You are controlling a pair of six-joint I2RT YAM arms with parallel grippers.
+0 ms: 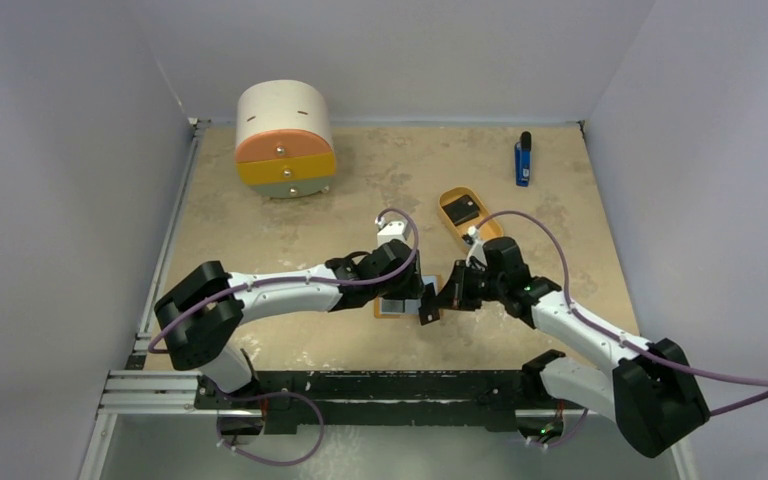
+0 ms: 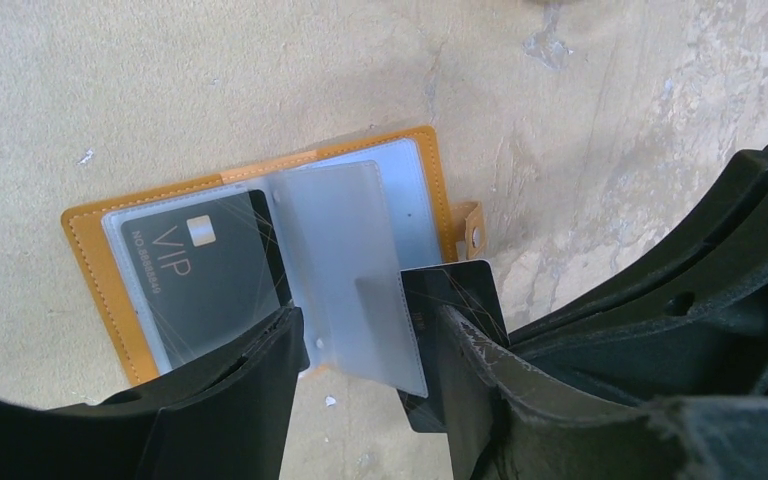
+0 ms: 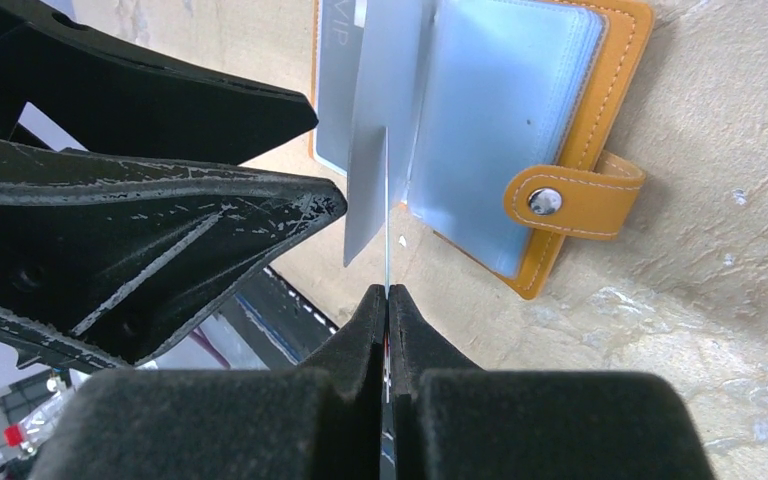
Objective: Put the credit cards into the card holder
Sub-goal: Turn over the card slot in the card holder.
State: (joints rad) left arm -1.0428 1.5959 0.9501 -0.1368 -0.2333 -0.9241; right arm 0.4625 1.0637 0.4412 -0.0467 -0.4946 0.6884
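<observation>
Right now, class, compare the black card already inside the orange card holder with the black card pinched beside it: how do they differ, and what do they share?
The VIP card lies flat inside the card holder; the second card is pinched by the shut right end effector, at the holder's edge. The VIP card shows bold pale lettering; the second card's visible part shows no such lettering. Both are black, thin and rectangular.

The card holder [image 2: 88,240] is covered in matt orange leather-like material, pale-stitched; its snap [image 3: 544,201] is shiny metal, its sleeves [image 2: 345,250] frosted plastic. The credit card [image 2: 460,290] is finished glossy black, finely scratched. The table [image 2: 160,90] is surfaced rough and mottled.
</observation>
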